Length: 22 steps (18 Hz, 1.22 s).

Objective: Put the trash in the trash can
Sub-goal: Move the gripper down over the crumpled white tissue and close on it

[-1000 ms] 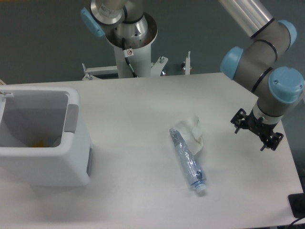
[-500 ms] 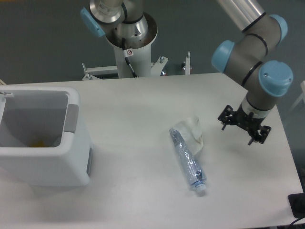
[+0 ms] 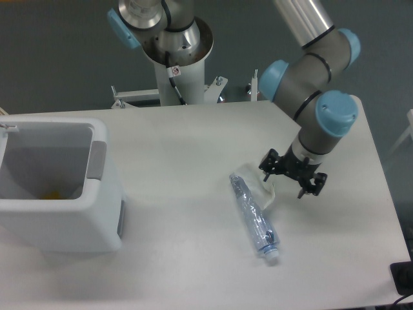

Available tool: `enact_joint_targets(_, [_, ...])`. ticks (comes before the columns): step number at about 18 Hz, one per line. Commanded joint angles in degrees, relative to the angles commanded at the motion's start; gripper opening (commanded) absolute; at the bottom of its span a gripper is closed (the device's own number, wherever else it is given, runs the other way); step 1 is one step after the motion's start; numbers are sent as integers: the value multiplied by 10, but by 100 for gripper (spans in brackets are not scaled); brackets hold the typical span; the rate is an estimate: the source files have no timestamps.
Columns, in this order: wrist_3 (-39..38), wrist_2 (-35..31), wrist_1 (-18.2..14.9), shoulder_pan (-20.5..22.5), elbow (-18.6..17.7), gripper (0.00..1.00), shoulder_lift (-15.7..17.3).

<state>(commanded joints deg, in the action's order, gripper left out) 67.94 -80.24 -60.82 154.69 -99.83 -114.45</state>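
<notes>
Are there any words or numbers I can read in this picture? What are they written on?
None can be read.
Small sticker on the robot's base column: a reddish mark, too small and blurred to read.
Plastic bottle: no readable label shows.
Trash can: no writing visible.
Arm and end effector: no readable markings.

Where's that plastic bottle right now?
The bottle lies on the table, right of centre, cap toward the front edge, beside the wrapper.
</notes>
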Motion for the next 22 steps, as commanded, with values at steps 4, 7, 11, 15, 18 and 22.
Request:
enact_joint_targets(4, [3, -17, -3, 2, -7, 93, 5])
enact_joint_targets(7, [3, -26, -3, 2, -9, 46, 5])
enact_joint_targets(11, [3, -27, -3, 2, -9, 6, 5])
enact_joint_targets(15, [3, -26, -7, 6, -1, 0, 8])
enact_joint_targets(18, [3, -23, -9, 11, 9, 0, 25])
enact_joint_targets(22, [-6, -2, -11, 16, 36, 0, 44])
